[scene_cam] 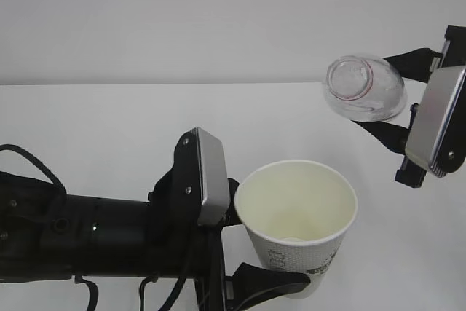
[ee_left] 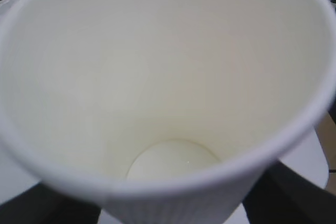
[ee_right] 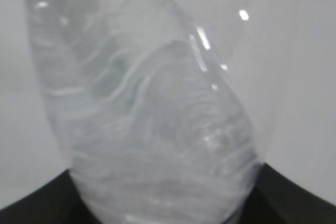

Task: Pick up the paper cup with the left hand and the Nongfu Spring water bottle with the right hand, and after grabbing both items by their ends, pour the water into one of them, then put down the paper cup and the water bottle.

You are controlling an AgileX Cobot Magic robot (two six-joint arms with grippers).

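White table backs cream-lined paper cup (scene_cam: 302, 216), rim rolled.

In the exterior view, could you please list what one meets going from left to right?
Left arm → left gripper → paper cup → water bottle → right gripper

A plain white table (scene_cam: 95, 129) runs back to a pale grey wall (scene_cam: 182, 20) (the seam between them is a straight horizontal line). In the exterior view I can make out no object resting directly on its surface.
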